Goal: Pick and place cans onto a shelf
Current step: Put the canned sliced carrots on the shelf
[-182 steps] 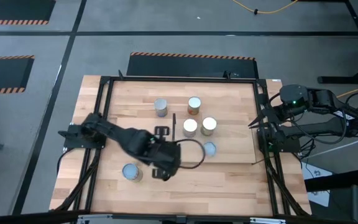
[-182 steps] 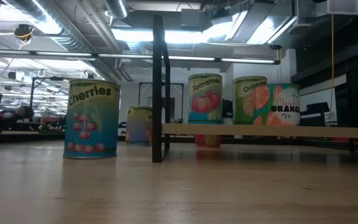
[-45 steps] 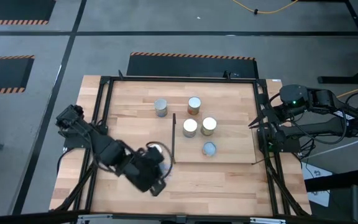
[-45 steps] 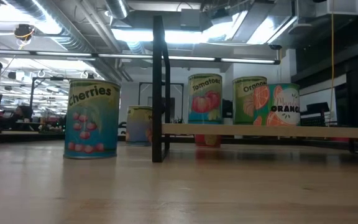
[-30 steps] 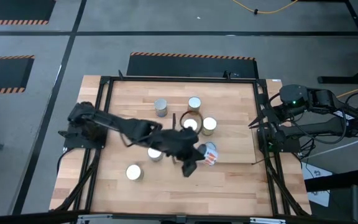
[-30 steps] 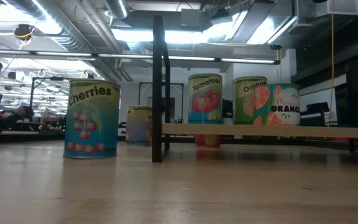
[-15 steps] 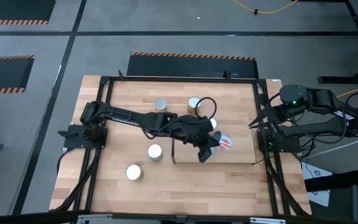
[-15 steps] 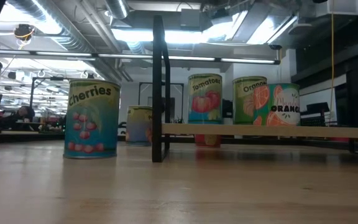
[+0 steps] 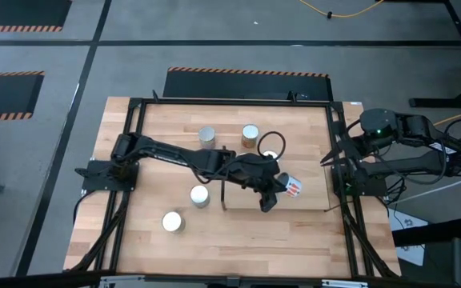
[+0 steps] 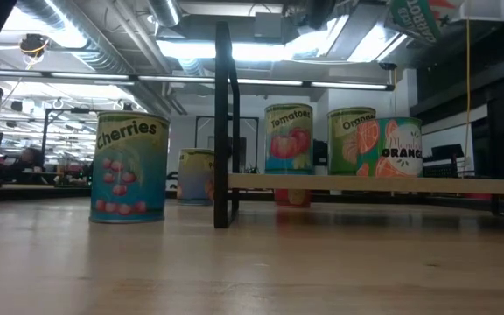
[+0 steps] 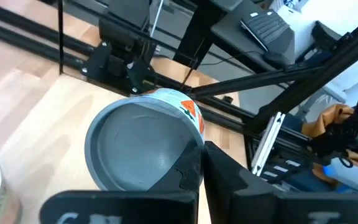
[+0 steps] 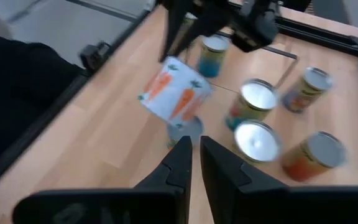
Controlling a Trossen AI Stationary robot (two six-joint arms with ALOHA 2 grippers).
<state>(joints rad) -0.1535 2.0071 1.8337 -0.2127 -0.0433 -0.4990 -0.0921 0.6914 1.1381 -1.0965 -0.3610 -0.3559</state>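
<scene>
Bare tabletop (image 9: pixel 294 232) along the near edge, open for a pass. Bare shelf (image 9: pixel 314 188) board toward the right edge. Blocked over the shelf's middle by the left arm, its left hand (image 9: pixel 272 190) clamped on a tilted carrot can (image 9: pixel 292 186) held above the board. Two loose cans (image 9: pixel 200 196) crowding the left half. Thin dark upright panel (image 10: pixel 224 122) fencing the shelf's left edge. More cans (image 9: pixel 250 134) clustered at the far side.

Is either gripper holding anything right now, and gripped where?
The left gripper holds the carrot can by its rim, tilted above the shelf. The right gripper holds nothing.
</scene>
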